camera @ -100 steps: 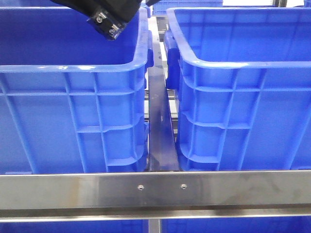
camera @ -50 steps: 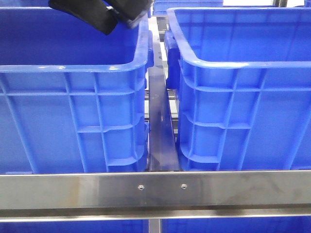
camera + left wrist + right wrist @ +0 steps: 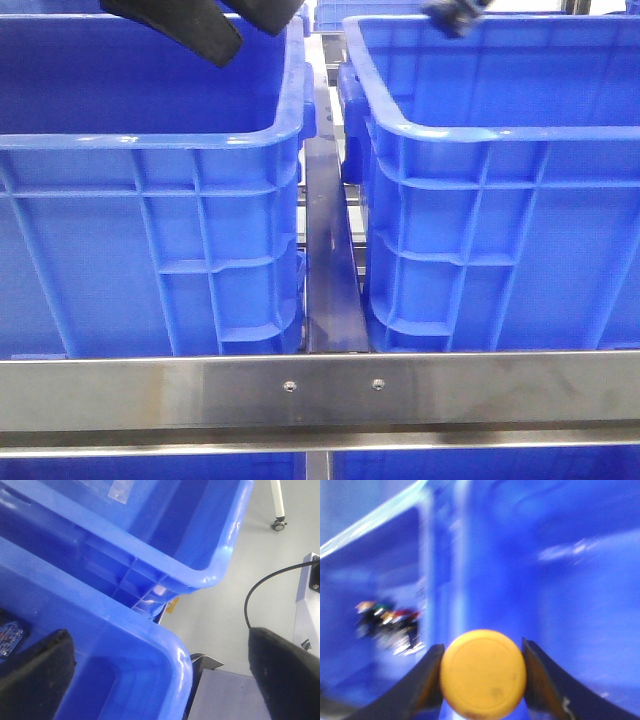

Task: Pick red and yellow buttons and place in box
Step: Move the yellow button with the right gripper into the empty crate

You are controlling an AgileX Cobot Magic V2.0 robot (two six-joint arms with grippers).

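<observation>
My right gripper is shut on the yellow button, whose round cap sits between both fingers. The view is blurred and shows the blue inner walls of a crate. In the front view only a tip of the right gripper shows, at the top over the right blue crate. My left gripper is wide open and empty over a corner of the left blue crate; its black fingers show above that crate. No red button shows clearly.
A blurred cluster of small mixed parts lies inside the crate beyond the yellow button. A steel rail runs between the two crates and a steel bar crosses in front. A further blue crate stands behind the right one.
The left gripper has stayed almost still above the left crate. The right gripper has come into view at the top over the right crate.
</observation>
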